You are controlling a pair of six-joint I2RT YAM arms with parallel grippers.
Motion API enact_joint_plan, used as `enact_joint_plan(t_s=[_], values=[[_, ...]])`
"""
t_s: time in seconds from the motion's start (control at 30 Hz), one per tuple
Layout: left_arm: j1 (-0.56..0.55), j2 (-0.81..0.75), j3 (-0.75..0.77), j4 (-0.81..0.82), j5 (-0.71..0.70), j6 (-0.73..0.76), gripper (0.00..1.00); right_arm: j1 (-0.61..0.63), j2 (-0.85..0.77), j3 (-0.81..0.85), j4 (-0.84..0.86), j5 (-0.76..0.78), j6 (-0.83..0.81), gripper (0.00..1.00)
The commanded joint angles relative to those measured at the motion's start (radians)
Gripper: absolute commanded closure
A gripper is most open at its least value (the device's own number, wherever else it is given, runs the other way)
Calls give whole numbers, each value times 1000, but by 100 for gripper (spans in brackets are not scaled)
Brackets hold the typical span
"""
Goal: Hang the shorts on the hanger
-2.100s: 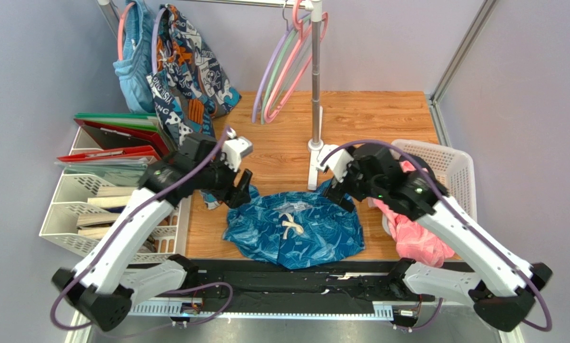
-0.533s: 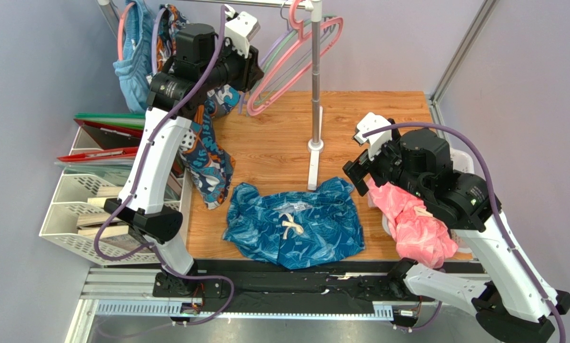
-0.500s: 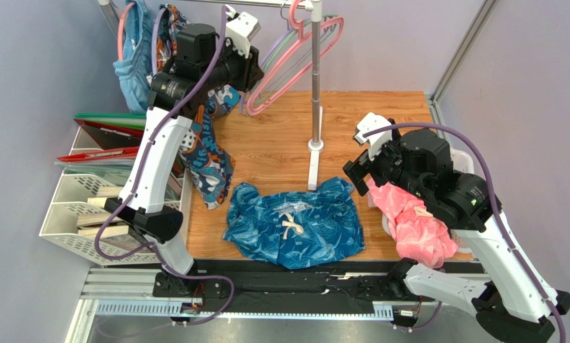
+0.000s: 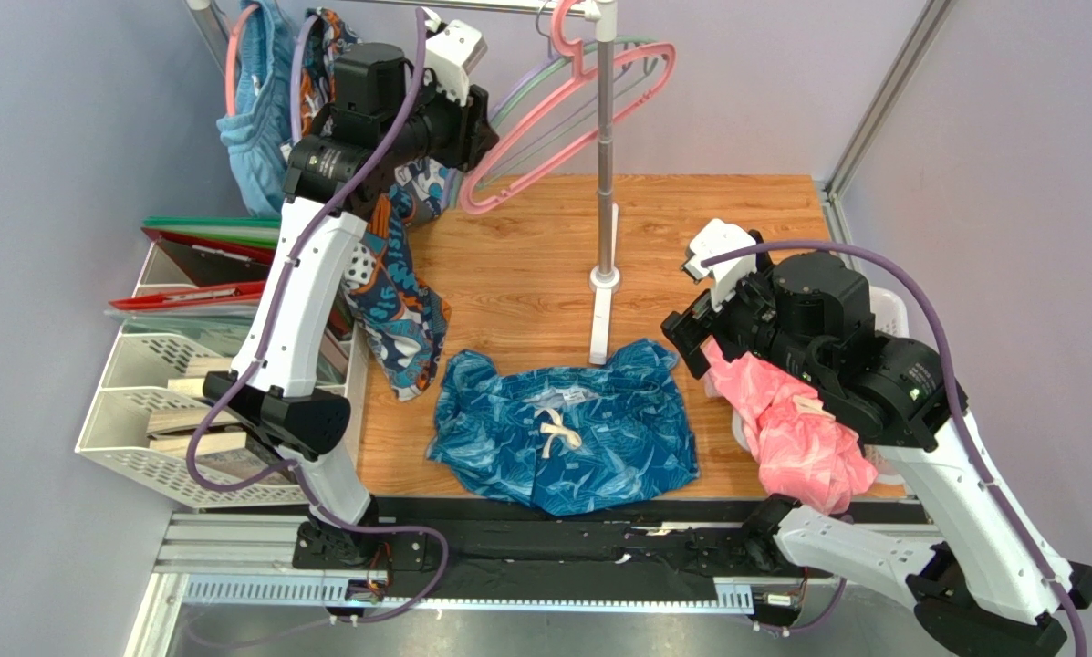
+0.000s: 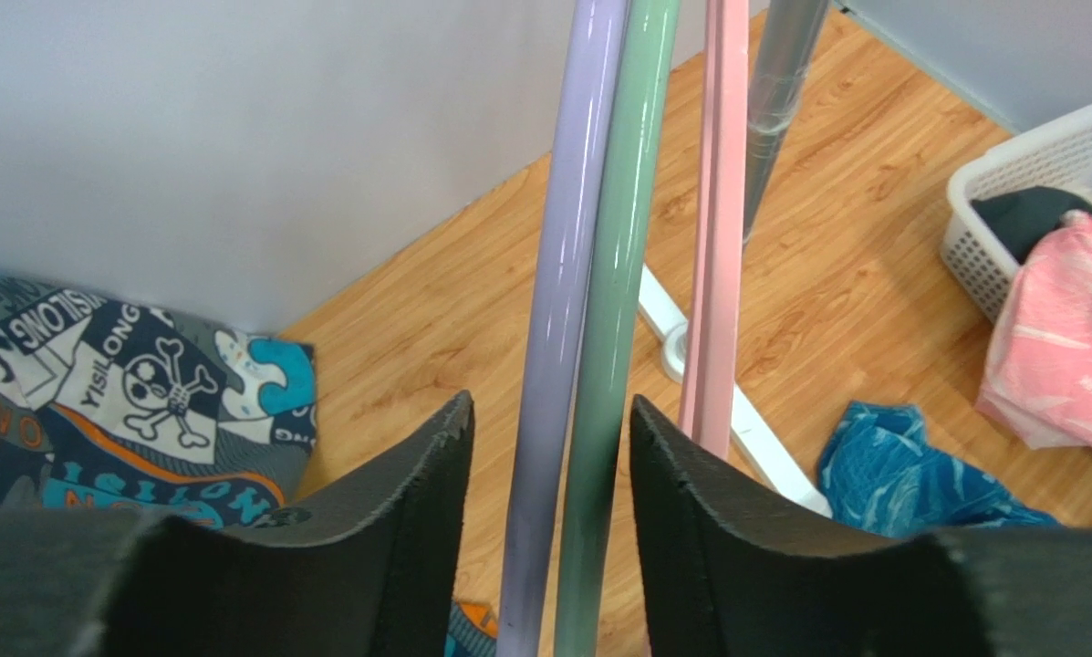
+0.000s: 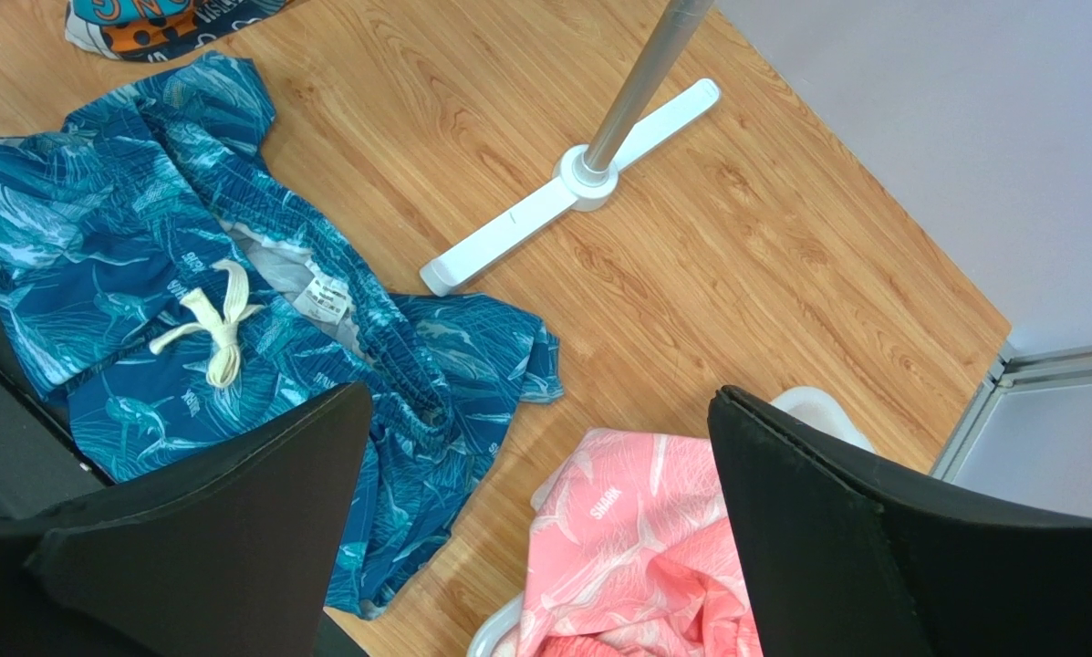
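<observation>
We read "YISILONG" on the navy cartoon-print garment (image 5: 99, 397), lower left; left jaws open around the lavender plastic hanger (image 5: 565, 274); right jaws open.

White long tubes on the left arm (image 4: 305, 274) and right arm (image 4: 983, 513), with fat black joints. A purple cable (image 4: 798, 245) looping along each. A small white camera box (image 4: 453, 45) by each wrist. Thick black fingers (image 5: 373, 548), rough like foam.

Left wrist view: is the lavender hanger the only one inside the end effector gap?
No, the mint-green hanger runs right beside the lavender hanger, and both pass through the gap of the left end effector.
</observation>
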Motion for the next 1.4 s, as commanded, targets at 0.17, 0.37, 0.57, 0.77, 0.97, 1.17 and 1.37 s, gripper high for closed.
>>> enact_joint_plan(t_s=[0.17, 0.37, 0.57, 0.77, 0.97, 1.17, 1.37], values=[[8, -148, -31, 55, 162, -7, 36, -4, -15, -13, 0, -18, 11, 0], [24, -142, -19, 85, 83, -16, 37, -6, -11, 1, -6, -24, 14, 0], [24, -61, 33, 31, 72, -22, 39, -6, -9, 1, -9, -18, 10, 0], [24, -41, 27, 33, 121, -54, 39, -9, -12, -7, -6, -18, 8, 0], [24, -64, -2, 91, 165, -169, 39, -11, -11, -15, -3, -21, 10, 0], [17, -70, -13, 160, 191, -330, 39, -11, -12, -16, -2, -19, 11, 0], [14, -55, -44, 201, 202, -416, 37, -14, -15, -21, 0, -18, 11, 0]])
